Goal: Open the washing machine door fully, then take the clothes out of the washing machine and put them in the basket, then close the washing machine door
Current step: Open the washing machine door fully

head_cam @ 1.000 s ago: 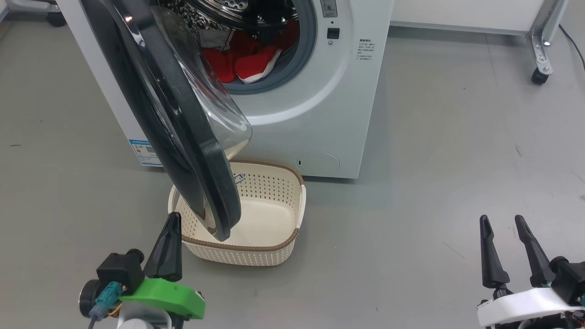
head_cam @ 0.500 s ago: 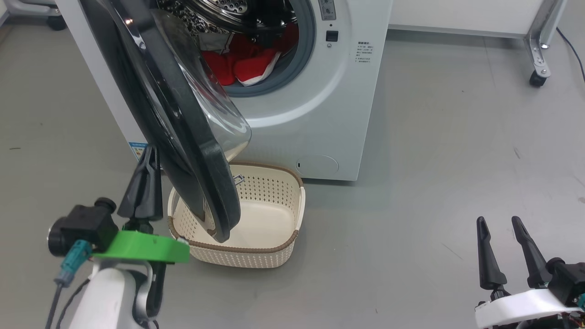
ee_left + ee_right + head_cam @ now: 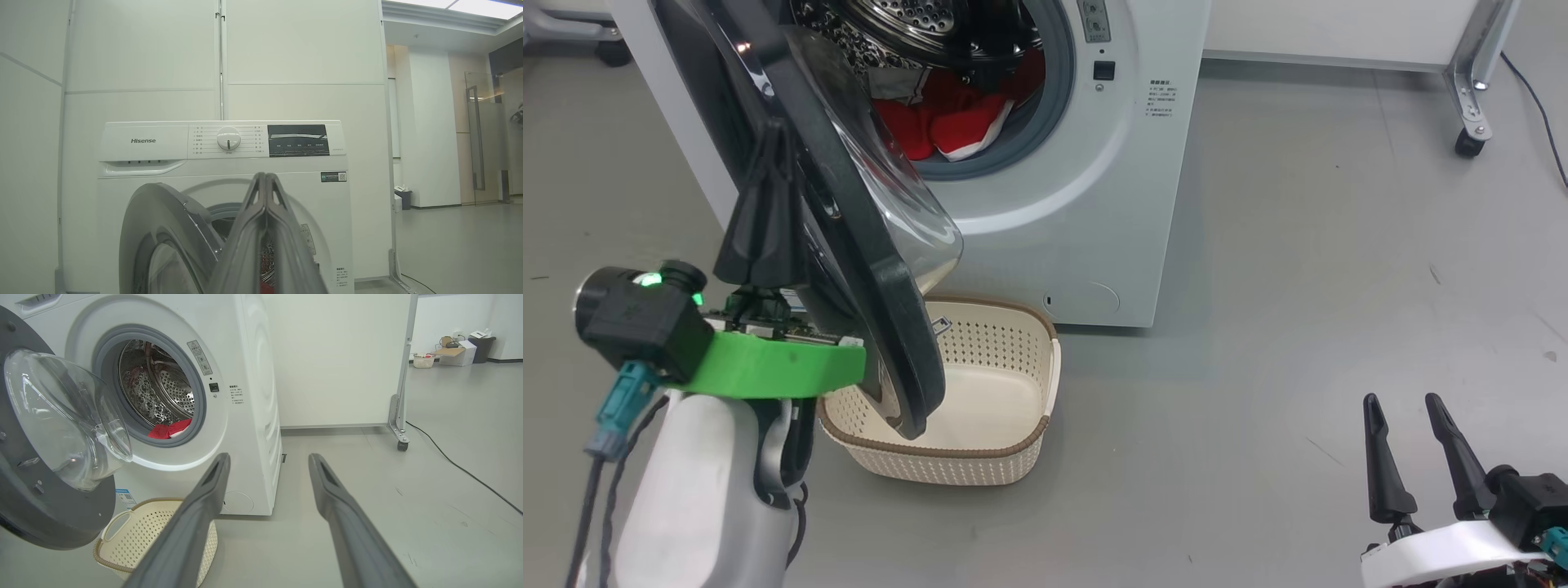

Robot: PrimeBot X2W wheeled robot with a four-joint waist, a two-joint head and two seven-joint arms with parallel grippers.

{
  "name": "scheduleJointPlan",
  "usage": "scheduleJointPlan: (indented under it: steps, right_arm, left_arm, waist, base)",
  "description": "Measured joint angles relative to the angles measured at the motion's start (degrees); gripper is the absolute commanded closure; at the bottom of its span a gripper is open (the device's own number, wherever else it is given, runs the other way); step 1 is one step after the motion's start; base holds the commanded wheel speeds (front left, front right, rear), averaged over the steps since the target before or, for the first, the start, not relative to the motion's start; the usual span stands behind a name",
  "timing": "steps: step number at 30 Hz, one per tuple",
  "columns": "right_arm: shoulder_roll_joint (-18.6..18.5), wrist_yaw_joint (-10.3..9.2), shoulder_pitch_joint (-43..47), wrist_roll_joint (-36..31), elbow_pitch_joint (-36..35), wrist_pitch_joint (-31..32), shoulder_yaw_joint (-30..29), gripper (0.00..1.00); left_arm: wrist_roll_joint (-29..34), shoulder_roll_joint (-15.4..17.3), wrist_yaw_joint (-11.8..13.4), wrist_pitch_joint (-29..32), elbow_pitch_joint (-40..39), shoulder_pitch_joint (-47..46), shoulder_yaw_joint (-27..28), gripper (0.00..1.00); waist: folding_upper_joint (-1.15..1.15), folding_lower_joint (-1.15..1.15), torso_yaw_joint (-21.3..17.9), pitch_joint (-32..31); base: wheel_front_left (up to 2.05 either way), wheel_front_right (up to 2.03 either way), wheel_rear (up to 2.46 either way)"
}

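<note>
Black-rimmed door (image 3: 894, 327) w/ bulging clear glass, ajar.

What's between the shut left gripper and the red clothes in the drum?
The round black-rimmed glass-bowl washing machine door, partly open, stands between left gripper and red clothes; head view shows it.

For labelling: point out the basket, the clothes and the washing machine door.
the basket (image 3: 947, 467), head view, front perforated wall.
the clothes (image 3: 953, 122), head view, red fabric.
the washing machine door (image 3: 894, 302), head view, black outer rim.
</note>
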Motion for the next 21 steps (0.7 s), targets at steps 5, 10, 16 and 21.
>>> scheduleJointPlan:
  steps: [5,10,16,21]
  right_arm:
    - [0.6,0.42,0.0,-0.2,0.3,0.0,0.0,0.0]
    - [1.5,0.49,0.0,-0.2,0.4,0.0,-0.2,0.0]
    - [1.9,0.64,-0.1,-0.3,0.5,0.0,0.2,0.0]
    - [2.1,0.94,-0.2,-0.6,0.8,0.0,0.1,0.0]
  left_arm:
    - [0.7,-0.1,-0.4,0.1,2.0,-0.3,-4.0,1.0]
    - [1.3,-0.2,-0.4,1.2,4.4,-0.3,-6.4,1.0]
    - [1.4,-0.3,-0.5,3.8,7.6,-0.2,-9.5,1.0]
    - [1.3,-0.4,-0.5,5.2,10.9,0.0,-11.1,1.0]
  waist:
    - [0.0,0.0,-0.6,-0.3]
    - [0.0,0.0,-1.0,-0.2]
    - [0.0,0.0,-2.0,0.1]
    - [0.0,0.0,-3.1,0.6]
  base:
    - [0.0,0.0,0.0]
    - [0.0,0.0,0.0]
    - [0.0,0.0,0.0]
    - [0.0,0.0,0.0]
